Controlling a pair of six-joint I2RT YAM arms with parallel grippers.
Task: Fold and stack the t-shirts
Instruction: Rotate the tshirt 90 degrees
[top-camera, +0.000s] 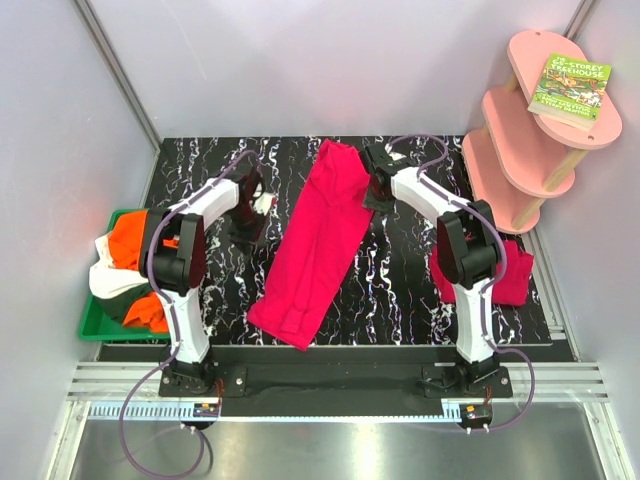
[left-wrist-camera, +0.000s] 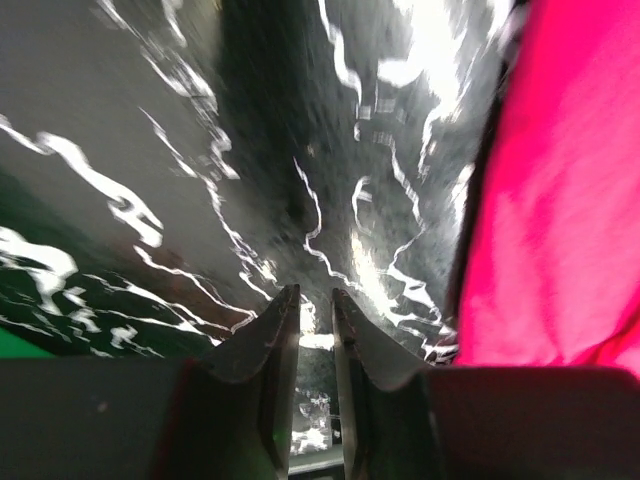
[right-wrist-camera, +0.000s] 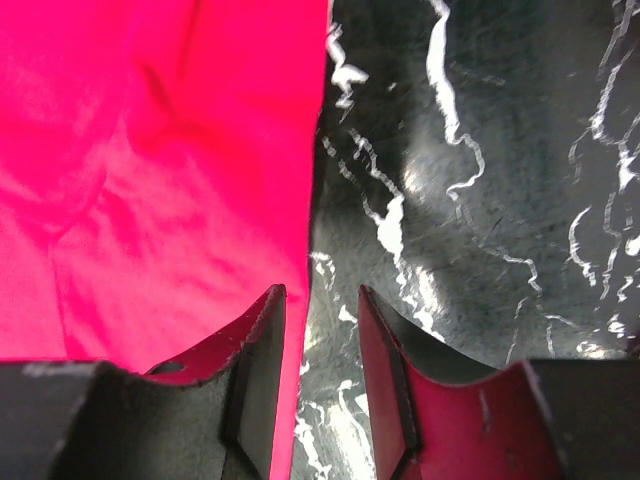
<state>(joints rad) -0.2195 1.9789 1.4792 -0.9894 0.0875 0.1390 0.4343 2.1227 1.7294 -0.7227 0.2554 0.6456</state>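
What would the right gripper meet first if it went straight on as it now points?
The right gripper would likely meet the black tabletop, just beside the crimson t-shirt's edge; depth is unclear.

Setting: a robot test cell in a lab, not a home or a shop.

Evidence:
- Plain grey panel walls box in the work area on three sides, with bare metal struts at the corners.
- Two small white-and-black arms, the left arm and the right arm, are bolted to a dark base plate at the near edge of a black, white-veined table.
- Slotted aluminium rails run along the front beneath the bases.
- Purple-grey cables loop from each base.
- The props look staged: a pink tiered shelf carries a single book, and a green plastic tray sits at the left edge.
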